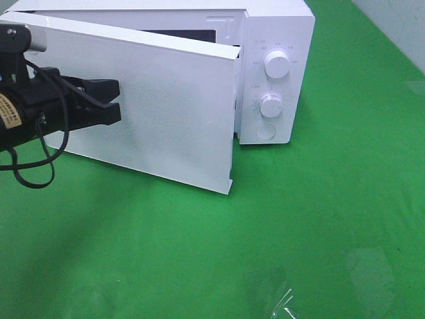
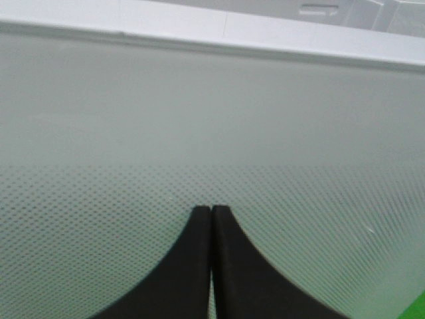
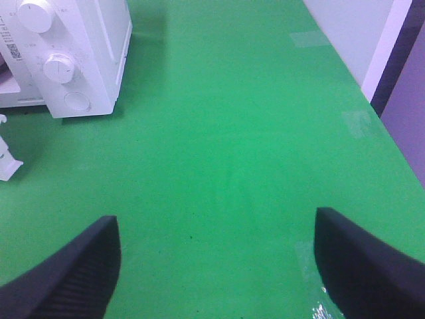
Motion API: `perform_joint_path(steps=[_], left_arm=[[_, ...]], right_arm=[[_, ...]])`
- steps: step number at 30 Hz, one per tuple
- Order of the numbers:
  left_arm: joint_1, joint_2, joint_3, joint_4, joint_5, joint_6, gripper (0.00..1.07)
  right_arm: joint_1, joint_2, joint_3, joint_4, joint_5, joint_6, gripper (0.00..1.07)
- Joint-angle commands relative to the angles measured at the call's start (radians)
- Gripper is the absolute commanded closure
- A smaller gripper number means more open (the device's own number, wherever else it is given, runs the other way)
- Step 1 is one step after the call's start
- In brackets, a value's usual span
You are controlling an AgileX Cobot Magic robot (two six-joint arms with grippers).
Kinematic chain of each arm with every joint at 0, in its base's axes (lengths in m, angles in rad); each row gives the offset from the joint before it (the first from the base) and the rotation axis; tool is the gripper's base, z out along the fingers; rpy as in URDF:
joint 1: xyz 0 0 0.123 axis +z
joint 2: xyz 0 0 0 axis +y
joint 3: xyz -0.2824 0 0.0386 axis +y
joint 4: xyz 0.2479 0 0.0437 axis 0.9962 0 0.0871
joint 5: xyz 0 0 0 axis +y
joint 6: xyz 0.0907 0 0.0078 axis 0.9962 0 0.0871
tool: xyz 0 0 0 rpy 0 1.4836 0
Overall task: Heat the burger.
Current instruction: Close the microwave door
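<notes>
Fingers of left gripper [image 1: 118, 101] clenched empty by the microwave door [image 1: 166, 113] (ajar) — right gripper [image 3: 216, 220] spread wide.

microwave body [image 1: 279, 26]: white
door [image 1: 166, 113]: white, with a fine grid of grey dots
knobs [image 1: 277, 64]: white, faint grey markings around them
table cover [image 1: 319, 219]: bright green
left gripper [image 1: 118, 100]: black
right gripper [image 3: 216, 219]: black, fingers seemingly finely ribbed
arm label [image 1: 6, 109]: yellow, dark print
cable [image 1: 33, 169]: black
</notes>
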State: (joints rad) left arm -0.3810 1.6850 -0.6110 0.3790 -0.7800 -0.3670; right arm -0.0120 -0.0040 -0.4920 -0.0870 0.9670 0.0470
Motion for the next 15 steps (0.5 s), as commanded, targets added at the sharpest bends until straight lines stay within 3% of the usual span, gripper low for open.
perform_joint_path(steps=[1,15], left_arm=[[-0.029,0.019,-0.037,-0.013,0.013,0.003,1.07],[-0.058,0.063,-0.118,-0.061,0.033,0.005,1.07]], right_arm=[[0.002,-0.027,0.002,-0.001,-0.008,-0.012,0.32],[0.002,-0.027,0.002,-0.001,-0.008,-0.012,0.32]])
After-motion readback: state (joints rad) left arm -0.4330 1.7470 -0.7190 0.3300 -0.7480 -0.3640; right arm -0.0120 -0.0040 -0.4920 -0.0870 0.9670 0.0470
